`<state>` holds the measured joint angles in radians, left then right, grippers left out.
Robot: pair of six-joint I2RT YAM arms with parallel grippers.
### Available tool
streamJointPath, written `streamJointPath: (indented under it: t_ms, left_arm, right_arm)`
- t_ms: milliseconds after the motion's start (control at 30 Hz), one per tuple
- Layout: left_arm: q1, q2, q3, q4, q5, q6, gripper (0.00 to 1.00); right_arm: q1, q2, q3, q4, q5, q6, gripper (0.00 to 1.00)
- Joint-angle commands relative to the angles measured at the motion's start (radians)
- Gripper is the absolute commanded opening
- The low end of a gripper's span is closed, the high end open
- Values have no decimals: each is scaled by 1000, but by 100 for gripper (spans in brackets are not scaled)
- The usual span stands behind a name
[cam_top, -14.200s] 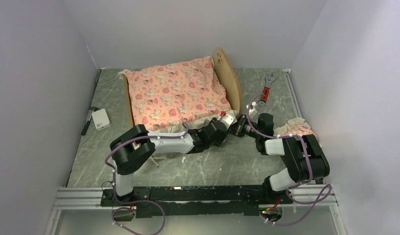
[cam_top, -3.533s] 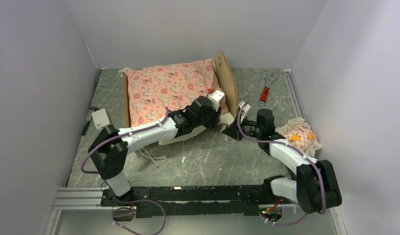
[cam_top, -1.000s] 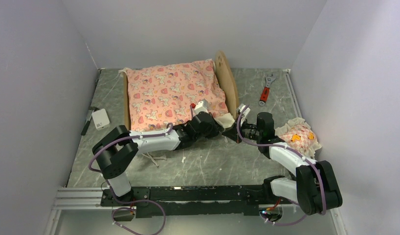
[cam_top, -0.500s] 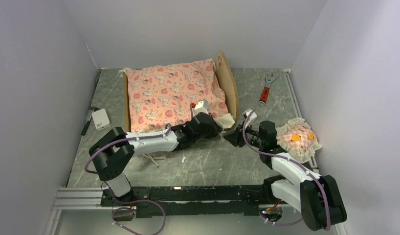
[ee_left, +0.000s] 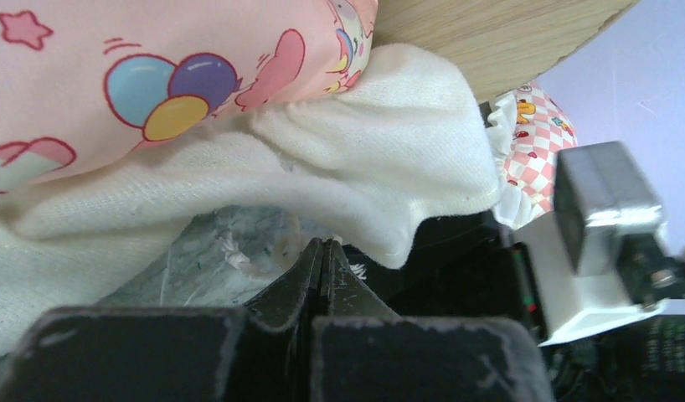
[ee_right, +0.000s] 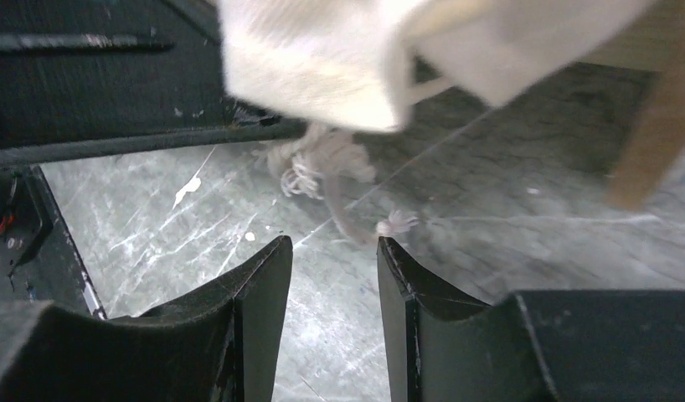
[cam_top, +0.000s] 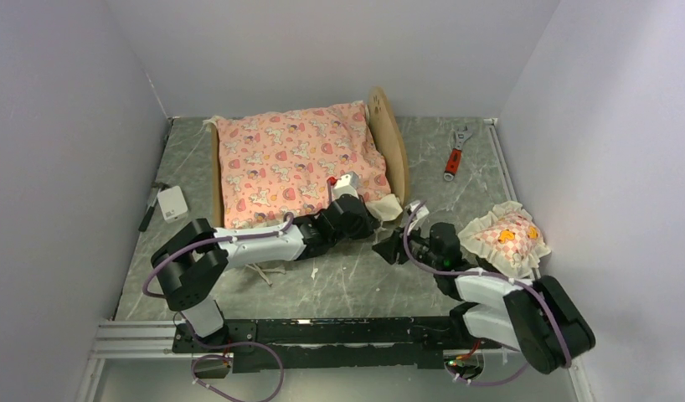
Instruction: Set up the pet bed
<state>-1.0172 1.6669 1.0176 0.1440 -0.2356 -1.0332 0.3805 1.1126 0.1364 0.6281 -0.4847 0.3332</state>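
Just beyond left claw (ee_left: 322, 247), pet bed (cam_top: 394, 144); right claw (ee_right: 333, 251) nearby.

1. The pet bed (cam_top: 392, 134) at 12 o'clock is light brown wood.
2. The mattress (cam_top: 285, 163) on it is pink, with little pale animals and red hearts. Its edge is cream.
3. Up close, the print shows a blue, a purple and a yellow balloon (ee_left: 167, 92).
4. The pillow (cam_top: 508, 236) at 3 o'clock has red and white checks, some yellow, and a cream frill.
5. The wrench (cam_top: 450, 162) at 1 o'clock is red with a silver head.
6. The small box (cam_top: 172, 203) at 9 o'clock is white.
7. The table (cam_top: 356, 276) is grey-green with white streaks.
8. The left arm (cam_top: 264, 241) and the right arm (cam_top: 481, 289) are white and black, with purple wires.
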Motion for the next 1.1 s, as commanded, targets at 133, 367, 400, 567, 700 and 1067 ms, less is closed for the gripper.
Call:
streamJointPath:
  t_ms: [133,367,400,567,700,1067]
  left_arm:
    - [-14,-52,27,0,-31,17,0]
    - [-15,-90,77,-85,-86,85,0]
    - [-15,-96,90,-101,-98,109,0]
    - [-17,-102,174,-184,-153,225,0]
    - [-22,-76,234,-286,-208,267,0]
    - [-65,19,334,-433,-308,358,0]
  right_arm:
    - [104,216,-3,364,133,-7,46]
    - [103,226,-7,312,222,0,9]
    - [103,214,-9,287,232,5,1]
    - [103,136,-27,203,299,50,0]
    - [102,23,-35,113,351,73,0]
    - [80,-217,-34,-160,504,161,0]
